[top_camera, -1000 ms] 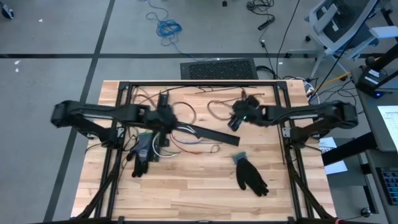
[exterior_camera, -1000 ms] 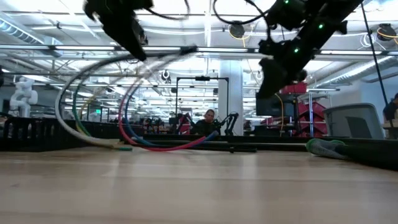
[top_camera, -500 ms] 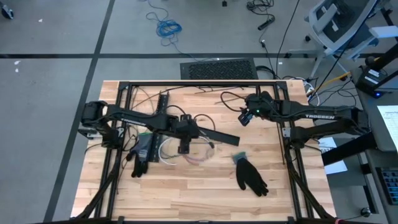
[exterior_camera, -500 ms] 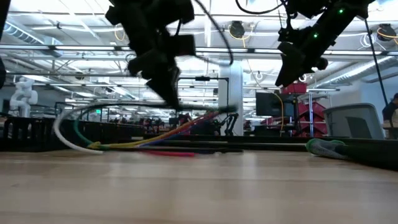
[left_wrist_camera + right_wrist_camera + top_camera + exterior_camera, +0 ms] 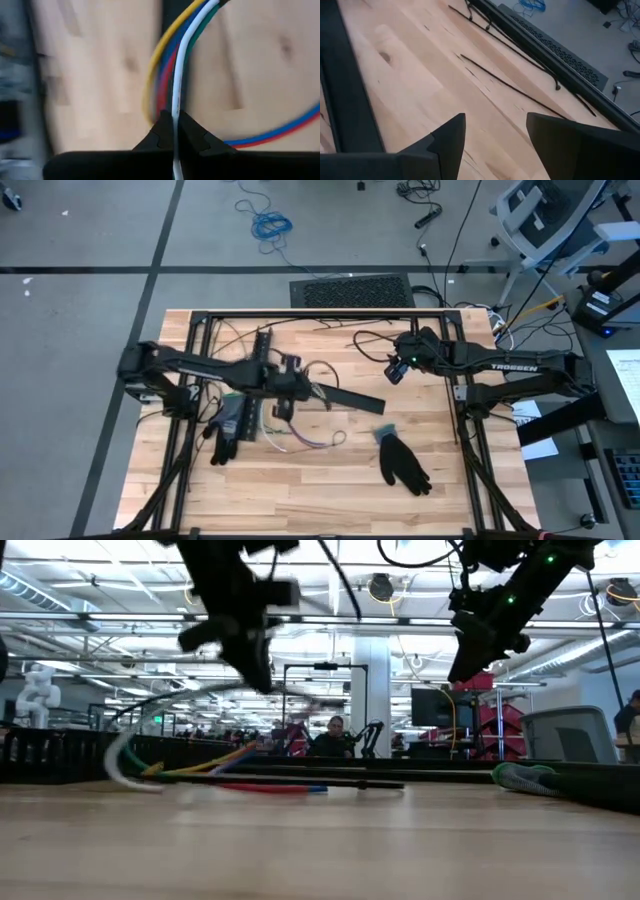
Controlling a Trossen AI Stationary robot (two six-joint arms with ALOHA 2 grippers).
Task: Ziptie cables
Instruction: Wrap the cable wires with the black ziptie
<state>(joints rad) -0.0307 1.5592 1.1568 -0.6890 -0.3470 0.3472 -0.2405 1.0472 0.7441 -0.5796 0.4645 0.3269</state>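
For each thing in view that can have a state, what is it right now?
Left pincer: shut on the bundle of thin coloured cables, above the table.
Bundle of thin coloured cables: pinched at one point, looping down to the wood, no ziptie visible.
Right pincer: open, empty, raised above the table's far side.
Two dark fabric gloves: lying flat, untouched.

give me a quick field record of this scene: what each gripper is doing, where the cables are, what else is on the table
left gripper: shut on the cables, above the table's left-centre
right gripper: open, empty, raised near the far right of the table
cables: coloured bundle, pinched partway along, the rest looping down onto the wood
black slotted strip: flat left of the table's centre
gloves: one at the left, one right of centre
table: light wood
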